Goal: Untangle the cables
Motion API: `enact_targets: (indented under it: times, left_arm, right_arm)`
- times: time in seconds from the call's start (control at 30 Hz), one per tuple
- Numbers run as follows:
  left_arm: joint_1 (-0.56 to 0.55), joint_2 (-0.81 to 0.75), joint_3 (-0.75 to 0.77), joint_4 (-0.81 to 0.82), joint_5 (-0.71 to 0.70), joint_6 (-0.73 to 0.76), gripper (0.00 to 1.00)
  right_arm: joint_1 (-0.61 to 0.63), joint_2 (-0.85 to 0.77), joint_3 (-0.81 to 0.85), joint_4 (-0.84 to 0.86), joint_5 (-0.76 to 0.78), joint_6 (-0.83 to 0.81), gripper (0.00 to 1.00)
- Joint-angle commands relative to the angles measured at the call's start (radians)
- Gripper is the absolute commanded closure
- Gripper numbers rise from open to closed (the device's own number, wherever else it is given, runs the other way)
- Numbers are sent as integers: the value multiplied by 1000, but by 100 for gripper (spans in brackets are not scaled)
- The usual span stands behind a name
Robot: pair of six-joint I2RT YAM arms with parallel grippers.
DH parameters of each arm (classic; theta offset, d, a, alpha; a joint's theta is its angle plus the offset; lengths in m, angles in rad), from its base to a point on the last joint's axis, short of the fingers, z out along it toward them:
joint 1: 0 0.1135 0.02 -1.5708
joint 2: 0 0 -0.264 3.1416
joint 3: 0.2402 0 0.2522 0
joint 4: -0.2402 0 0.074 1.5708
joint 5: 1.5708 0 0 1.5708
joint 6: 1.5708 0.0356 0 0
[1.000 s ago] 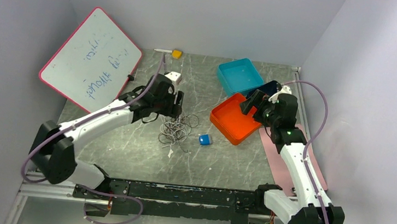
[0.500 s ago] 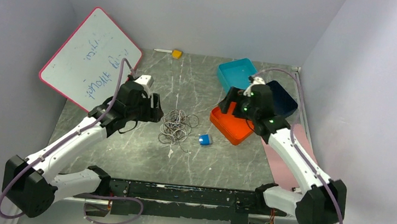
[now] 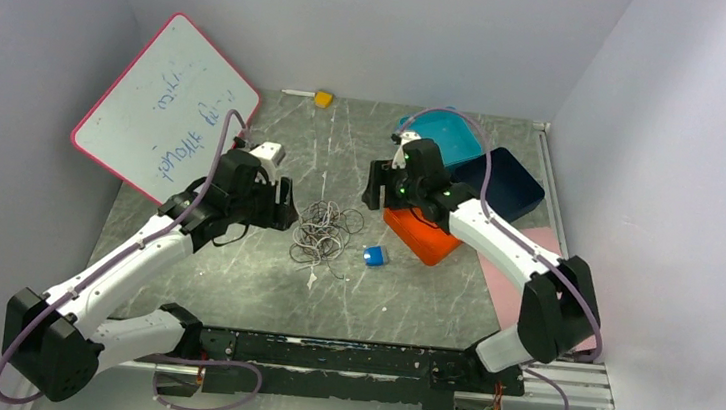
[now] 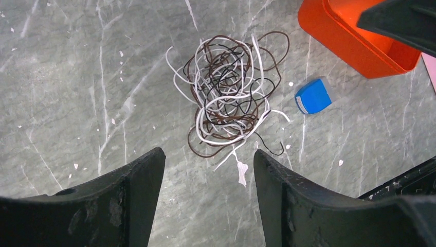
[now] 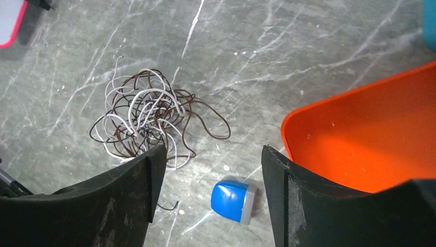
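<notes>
The right gripper, jaws apart and empty, is being swung away from the orange tray toward the cables, which are lying tangled on the counter. The left gripper, likewise open and empty, is being held just beside them, so a two-sided pull is probably being prepared.

The left arm and the right arm have smooth white shells on their long links and bulky black joints. A thin mauve hose runs along each. The left claw and the right claw have broad matt black fingers, scuffed and scratched on the inner faces. Small green lights glow on the right wrist.
</notes>
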Motion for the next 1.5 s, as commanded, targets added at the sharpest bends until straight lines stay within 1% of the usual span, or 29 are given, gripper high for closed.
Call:
enact_targets:
  times: [0.0, 0.17, 0.37, 0.5, 0.67, 0.9, 1.13, 1.17, 1.2, 1.23, 1.27, 1.37, 1.43, 1.47]
  left_arm:
    - [8, -11, 14, -6, 44, 45, 32]
    - [9, 5, 2, 8, 31, 50, 33]
    - [8, 15, -21, 26, -34, 78, 33]
    - [8, 35, -10, 13, -84, 88, 34]
    - [9, 52, -8, 24, -89, 85, 34]
    - [8, 67, -9, 32, -76, 95, 35]
    - [8, 53, -9, 40, -72, 95, 35]
    - [8, 50, -10, 40, -72, 94, 35]
    - [8, 44, -10, 41, -71, 93, 35]
    - [8, 42, -10, 41, -71, 94, 35]
    - [8, 38, -12, 41, -71, 92, 35]
    - [8, 32, -12, 43, -79, 91, 35]
    - [8, 28, -11, 44, -77, 90, 35]
    - [9, 26, -11, 44, -78, 90, 35]
  right_arm:
    - [16, 72, 36, 29, -62, -83, 30]
    - [17, 149, 30, 63, -105, -144, 34]
    - [17, 240, 61, 79, -114, -215, 36]
    - [17, 298, 92, 68, -126, -268, 39]
    - [17, 358, 114, 80, -156, -290, 42]
    - [17, 426, 129, 112, -194, -286, 51]
    - [18, 436, 115, 155, -214, -257, 64]
    - [19, 433, 108, 167, -214, -251, 67]
    - [18, 430, 101, 175, -217, -246, 74]
    - [19, 431, 93, 186, -225, -241, 77]
    - [19, 429, 88, 194, -230, -236, 84]
    - [18, 422, 70, 216, -229, -219, 90]
    - [19, 400, 55, 234, -216, -205, 99]
    - [19, 385, 46, 242, -209, -198, 100]
